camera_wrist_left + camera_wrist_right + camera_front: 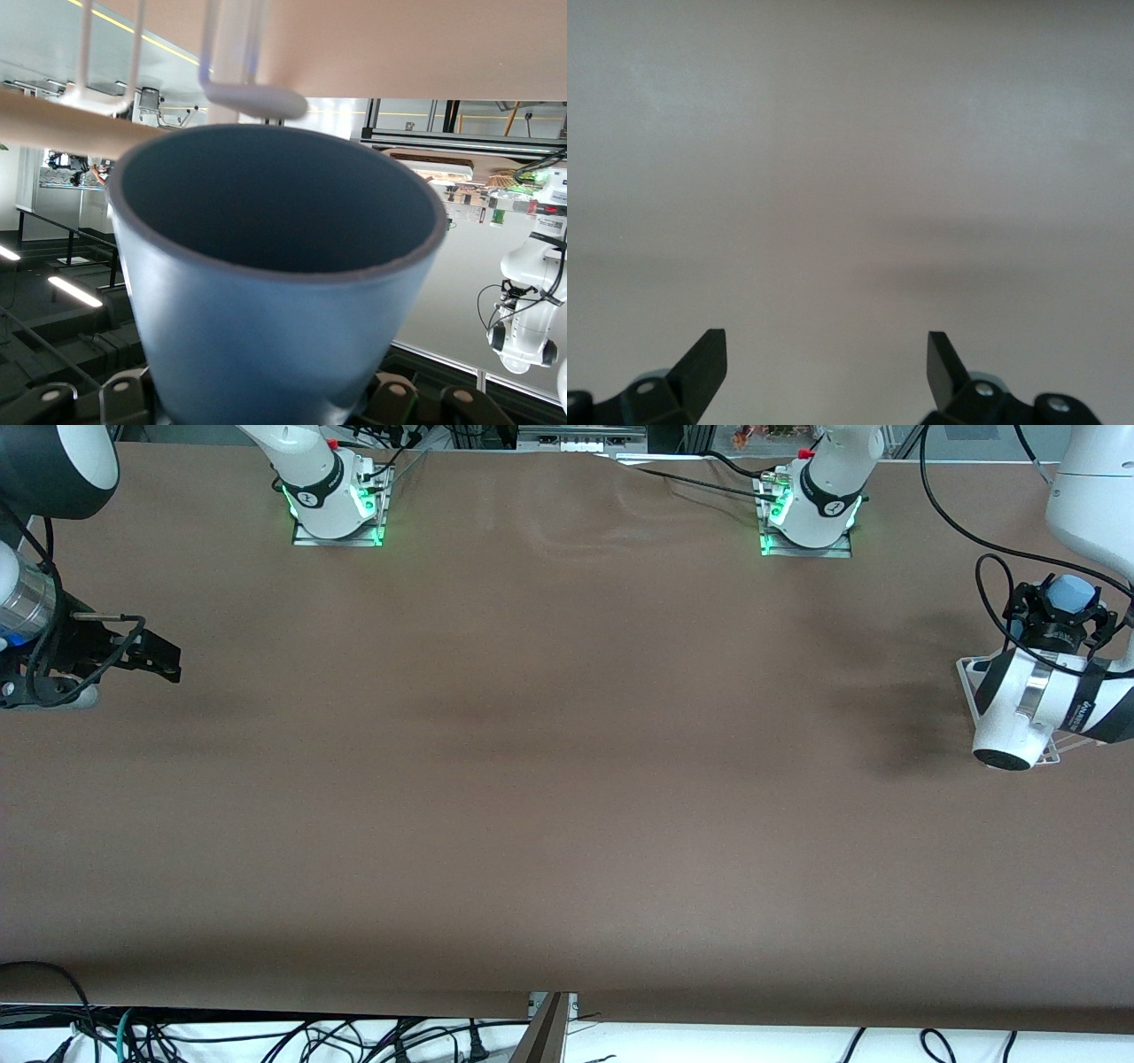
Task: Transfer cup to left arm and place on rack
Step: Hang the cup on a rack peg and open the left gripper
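Observation:
My left gripper [1061, 622] is shut on the light-blue cup [1069, 593] and holds it over the rack [967, 674] at the left arm's end of the table. In the left wrist view the cup [266, 292] fills the picture. Its open mouth faces a white looped peg [252, 96] and the wooden dowel [53, 119], close to both. I cannot tell whether it touches them. The arm hides most of the rack in the front view. My right gripper [164, 660] is open and empty, high over the bare table [850, 177] at the right arm's end, and waits.
Both arm bases [337, 505] [811, 514] stand along the table's edge farthest from the front camera. Cables hang at the left arm's wrist [992, 584]. The brown table [567, 779] spreads between the arms.

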`<action>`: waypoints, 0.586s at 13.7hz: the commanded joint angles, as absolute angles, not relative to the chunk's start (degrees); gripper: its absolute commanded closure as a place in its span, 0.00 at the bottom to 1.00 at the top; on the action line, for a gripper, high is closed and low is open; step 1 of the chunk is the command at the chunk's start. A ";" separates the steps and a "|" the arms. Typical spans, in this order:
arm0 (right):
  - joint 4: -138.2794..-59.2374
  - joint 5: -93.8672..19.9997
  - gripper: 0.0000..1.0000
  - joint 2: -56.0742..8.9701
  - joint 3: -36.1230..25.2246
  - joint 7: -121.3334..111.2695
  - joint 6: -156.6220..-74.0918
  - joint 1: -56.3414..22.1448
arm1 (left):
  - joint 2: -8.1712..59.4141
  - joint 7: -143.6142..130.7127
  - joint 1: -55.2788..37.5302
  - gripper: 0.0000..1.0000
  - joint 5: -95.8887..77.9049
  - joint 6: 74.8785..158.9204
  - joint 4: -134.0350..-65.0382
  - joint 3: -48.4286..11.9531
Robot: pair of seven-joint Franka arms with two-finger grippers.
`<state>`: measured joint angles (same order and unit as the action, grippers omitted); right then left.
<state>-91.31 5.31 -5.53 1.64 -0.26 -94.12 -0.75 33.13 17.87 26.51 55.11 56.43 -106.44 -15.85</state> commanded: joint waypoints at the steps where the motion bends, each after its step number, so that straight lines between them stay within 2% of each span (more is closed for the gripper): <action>1: -90.53 5.54 0.00 -5.71 1.93 -0.09 -93.25 -0.26 | 33.49 17.93 27.68 1.00 56.95 57.57 -106.79 -16.35; 4: -90.44 5.45 0.00 -5.80 1.93 -0.09 -92.99 -0.26 | 33.84 17.84 27.95 1.00 56.95 58.27 -106.70 -16.35; 6: -90.35 5.54 0.00 -5.80 1.93 -0.09 -92.99 -0.26 | 33.93 17.84 27.77 0.68 56.95 58.27 -106.61 -16.35; 7: -90.44 5.45 0.00 -5.80 1.93 -0.09 -92.90 -0.26 | 33.93 17.49 27.69 0.27 56.87 58.27 -106.44 -16.35; 8: -90.44 5.54 0.00 -5.80 1.93 -0.09 -92.81 -0.26 | 33.93 17.49 27.42 0.04 56.78 58.18 -106.17 -16.35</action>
<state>-91.31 5.31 -5.55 1.64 -0.26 -93.81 -0.75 34.04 17.69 27.46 55.16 58.37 -106.44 -15.91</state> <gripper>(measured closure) 0.000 0.278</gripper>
